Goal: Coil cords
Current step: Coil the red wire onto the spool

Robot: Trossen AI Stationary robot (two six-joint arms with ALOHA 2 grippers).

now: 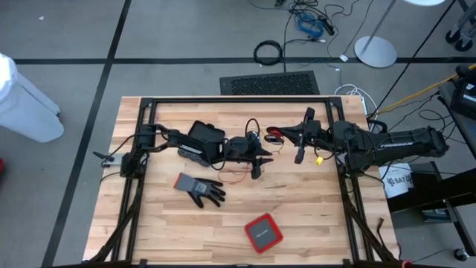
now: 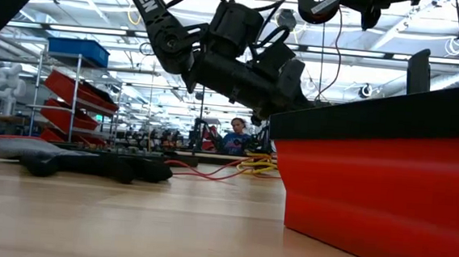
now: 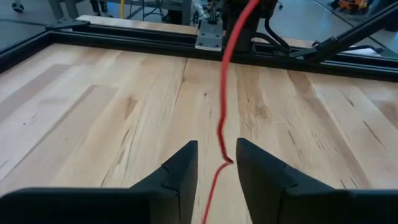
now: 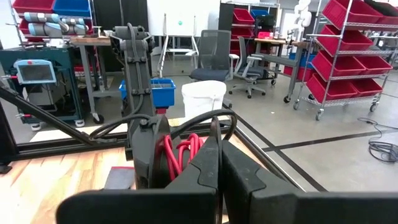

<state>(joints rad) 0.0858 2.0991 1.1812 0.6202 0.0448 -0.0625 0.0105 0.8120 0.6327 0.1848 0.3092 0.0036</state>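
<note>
The red cord (image 3: 225,74) runs from my right gripper (image 1: 271,135) down to the table, passing between the open fingers of my left gripper (image 3: 216,163). More of it trails on the wood (image 1: 238,177). My left gripper (image 1: 260,158) sits low over the table's middle, pointing at the right arm. My right gripper (image 4: 217,155) is shut and raised, with red loops (image 4: 180,152) bunched at its fingers. The yellow cord (image 2: 255,163) lies on the table behind; a yellow piece (image 1: 318,158) shows under the right arm. My left gripper has the red cord in the gap between its fingers, not pinched. The cord kinks against one fingertip's inner edge (image 3: 231,160). My right gripper is shut on the red cord's looped part (image 4: 186,149), held level above the table. Its own fingers hide the place of contact; the cord hangs down from it.
A grey and black glove (image 1: 199,187) lies left of centre. A red box (image 1: 262,232) stands near the front edge and fills the low view's right side (image 2: 387,196). A black frame (image 1: 238,100) borders the table. A person sits in the room beyond.
</note>
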